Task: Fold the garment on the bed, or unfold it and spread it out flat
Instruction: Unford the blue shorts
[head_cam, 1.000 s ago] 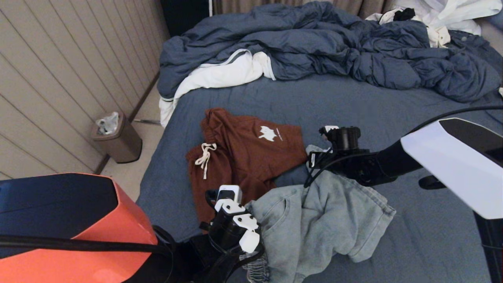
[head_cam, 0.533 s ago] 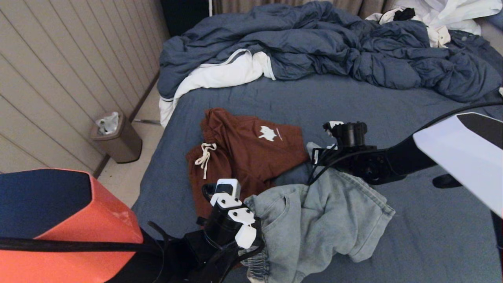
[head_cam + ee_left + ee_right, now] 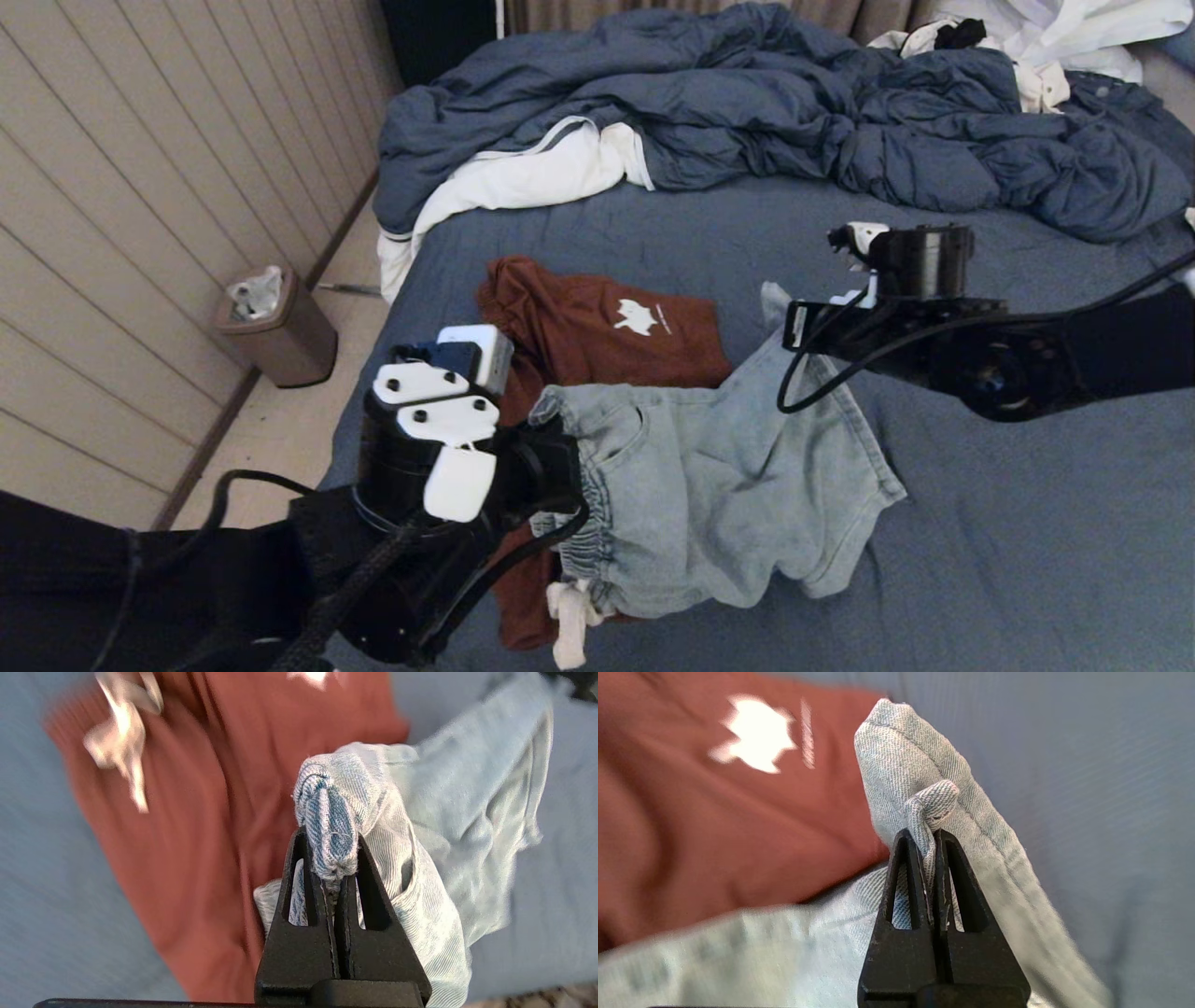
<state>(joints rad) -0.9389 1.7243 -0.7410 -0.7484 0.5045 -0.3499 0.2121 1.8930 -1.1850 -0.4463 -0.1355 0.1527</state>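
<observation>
Both pincers pinch the denim shorts: left pincer clamps the waistband, right pincer clamps a hem corner, holding them above the bed, partly over red shorts.

The shorts hang between the two grippers above the bed, the left gripper pinching the waistband corner at the left, the right gripper pinching a hem corner farther back at the right. Their left part overlaps the red shorts lying on the sheet. The duvet is heaped behind. A bin stands on the floor left of the bed.
</observation>
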